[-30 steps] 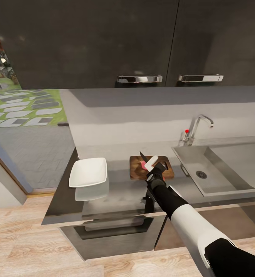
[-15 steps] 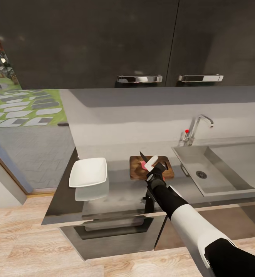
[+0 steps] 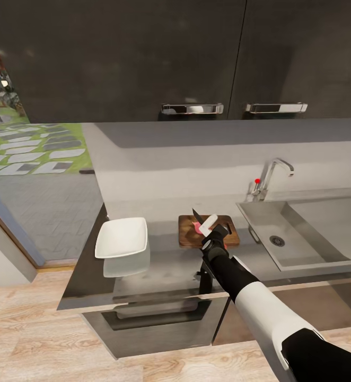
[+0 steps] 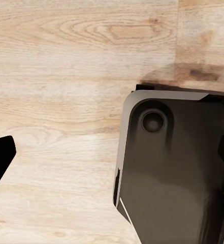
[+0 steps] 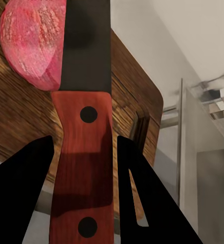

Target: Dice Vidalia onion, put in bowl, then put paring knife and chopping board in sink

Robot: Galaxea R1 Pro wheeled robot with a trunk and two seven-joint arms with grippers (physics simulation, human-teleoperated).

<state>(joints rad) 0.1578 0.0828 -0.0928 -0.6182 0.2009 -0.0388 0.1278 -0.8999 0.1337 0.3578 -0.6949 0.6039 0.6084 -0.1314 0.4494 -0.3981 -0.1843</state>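
The onion (image 5: 33, 43) lies on the chopping board (image 3: 189, 237), pink-red and rounded, with the dark blade of the knife (image 5: 84, 117) laid against its side in the right wrist view. Judging by its round shape it is likely to roll or skid under a blade, so it would want pressing straight down onto the board rather than a sideways push; it looks firm and light. The knife's orange-red handle sits between the two dark fingers of the right gripper (image 5: 84, 188), which pinches it along the narrow edges, blade pointing away toward the onion. That handle is the sensible place to hold, and the grip looks square.

The board rests on the grey counter (image 3: 170, 270), its slotted end toward the sink (image 3: 303, 233). The sink basin looks bare apart from its round drain. The white square bowl (image 3: 122, 237) stands on the counter to the left of the board, apart from it, with nothing in it. The left wrist view looks down at wooden floor and the robot's dark base; one dark fingertip shows at each side edge, and that gripper is spread wide.
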